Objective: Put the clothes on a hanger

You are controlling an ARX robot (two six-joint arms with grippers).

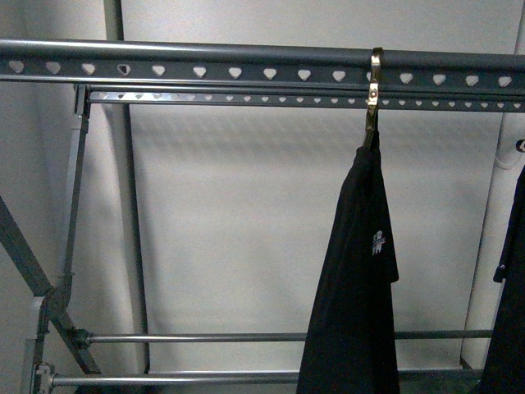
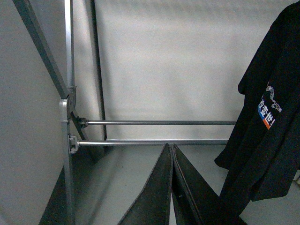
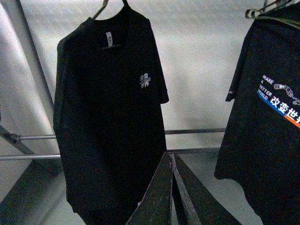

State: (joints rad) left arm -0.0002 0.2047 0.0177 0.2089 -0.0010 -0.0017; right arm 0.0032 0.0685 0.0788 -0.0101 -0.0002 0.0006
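Observation:
The grey metal rack's thick top rail, with its row of heart-shaped holes, runs across the front view. A black T-shirt with a small white logo hangs from it on a gold hook; it also shows in the right wrist view. A second black T-shirt with "MAKE" lettering and blue and orange marks hangs to its right and also shows in the right wrist view. My left gripper and right gripper are shut and hold nothing. Both are low, apart from the shirts. Neither arm shows in the front view.
Two low horizontal rack bars run behind the shirts, with slanted side struts on the left. A white wall is behind the rack. The second black T-shirt hangs at the front view's right edge.

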